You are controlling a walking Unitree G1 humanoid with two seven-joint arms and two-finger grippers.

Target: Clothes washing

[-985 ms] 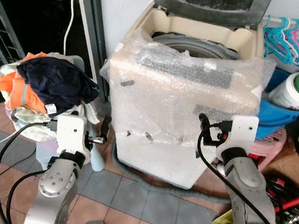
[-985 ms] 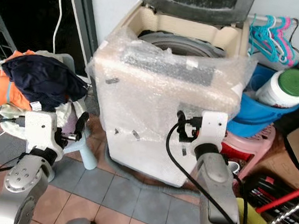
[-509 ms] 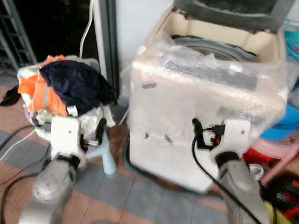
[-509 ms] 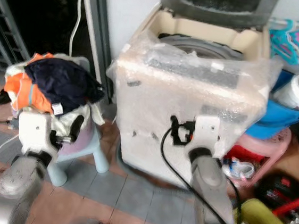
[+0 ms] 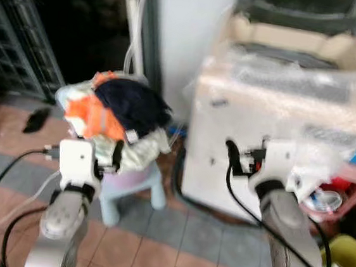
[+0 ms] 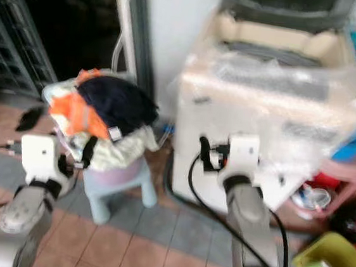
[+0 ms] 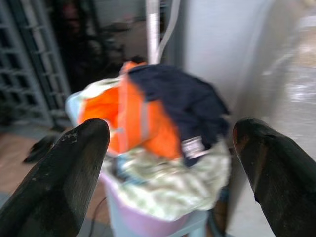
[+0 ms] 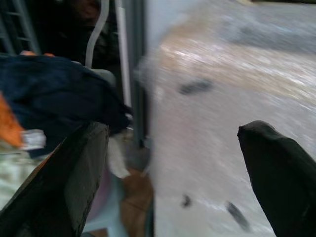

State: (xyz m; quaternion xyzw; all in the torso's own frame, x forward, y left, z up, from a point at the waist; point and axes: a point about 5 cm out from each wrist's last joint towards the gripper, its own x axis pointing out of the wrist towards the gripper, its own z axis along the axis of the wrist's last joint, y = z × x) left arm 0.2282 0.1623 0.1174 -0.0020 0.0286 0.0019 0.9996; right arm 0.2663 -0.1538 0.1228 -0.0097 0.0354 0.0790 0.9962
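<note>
Top-loading washing machine (image 5: 281,119): boxy cream cabinet, dark lid raised at the back, front and top wrapped in clear bubble film that reads glossy and crinkled; it stands against a white wall on the robot's right, on a floor (image 5: 173,235) of terracotta and grey tiles. Pile of clothes (image 5: 119,118): a soft, rumpled heap with a navy garment (image 7: 182,103) on top bearing a small white label, an orange garment (image 7: 133,123) with a pale stripe beside it, and a light green-patterned cloth (image 7: 168,187) underneath; the heap sits in a lilac plastic basin (image 7: 133,222), which rests on a pale blue plastic stool (image 6: 117,194) just left of the machine, in front of a dark doorway with a metal grille (image 5: 23,34). Left gripper (image 7: 170,163): two long, matte black fingers spread wide apart and holding nothing, raised in front of the clothes pile, which lies straight ahead of it and framed between the fingers, not touched. Right gripper (image 8: 180,173): black fingers likewise wide apart and empty, held up before the machine's wrapped front near its left corner, with the navy garment off to the side. Black cables (image 5: 7,179) loop from both silver forearms. All views are blurred.
</note>
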